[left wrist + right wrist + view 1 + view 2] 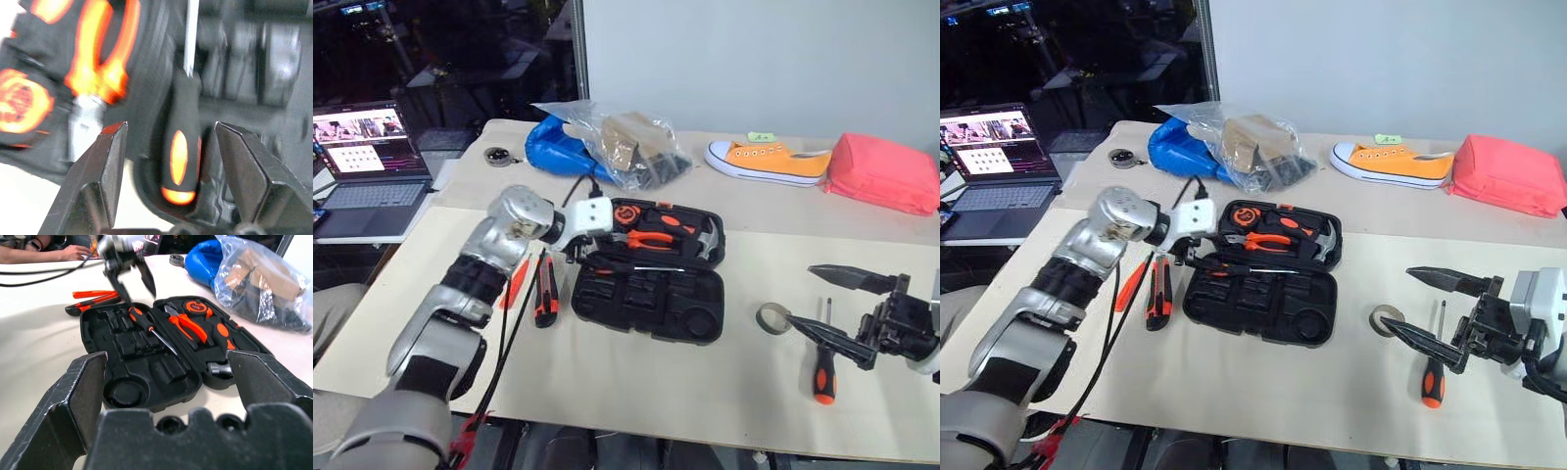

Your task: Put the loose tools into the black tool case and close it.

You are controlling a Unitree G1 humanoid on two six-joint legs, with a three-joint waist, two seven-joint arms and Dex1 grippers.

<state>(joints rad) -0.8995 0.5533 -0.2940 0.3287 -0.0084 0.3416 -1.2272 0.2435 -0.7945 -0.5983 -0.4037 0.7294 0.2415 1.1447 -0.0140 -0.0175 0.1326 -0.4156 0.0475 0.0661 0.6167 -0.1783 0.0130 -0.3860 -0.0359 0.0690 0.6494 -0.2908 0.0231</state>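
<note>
The black tool case (607, 311) lies open in the middle of the table. A black-and-orange screwdriver (142, 318) rests in its front half, near the left end. My left gripper (579, 253) hovers just above that handle (181, 147), open, with a gap on each side. Left of the case lie the orange-and-black utility knife (545, 294) and the thin red-orange screwdriver (517, 284). At the right, my right gripper (803, 296) stands open and empty above the grey tape ring (771, 316) and a second black-and-orange screwdriver (823, 367).
Orange-handled pliers (651, 238) and a hammer (710, 240) sit in the case's far half. Behind it are a blue bag (553, 149), a clear plastic bag (626, 142), an orange shoe (769, 160) and a red pouch (884, 171). A laptop (367, 166) stands far left.
</note>
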